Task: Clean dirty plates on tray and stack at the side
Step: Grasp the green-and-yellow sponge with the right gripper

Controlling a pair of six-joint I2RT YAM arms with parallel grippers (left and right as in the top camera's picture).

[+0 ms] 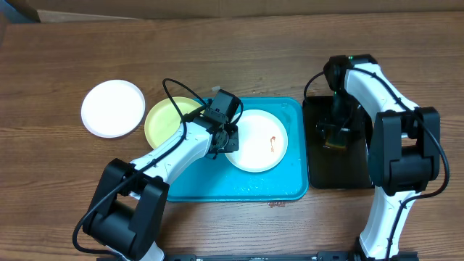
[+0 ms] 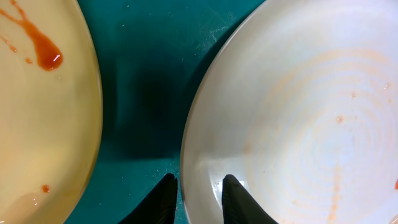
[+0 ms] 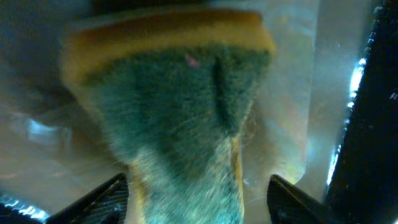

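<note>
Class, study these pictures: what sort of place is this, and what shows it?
Probably a robotics lab bench staged as a dishwashing station: the left arm and right arm at a wooden table, a sauce-smeared white plate on a turquoise tray, and a sponge at a black tray.

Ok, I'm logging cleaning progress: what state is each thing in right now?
Table plate: white, off the tray, no smears visible.
Yellow plate: sauce-smeared, overlapping the tray's left rim.
Tray plate: white, smeared, gripped at its rim.
Sponge: on the black tray, not yet pinched.
Left gripper: shut on tray plate.
Right gripper: open around sponge.
</note>
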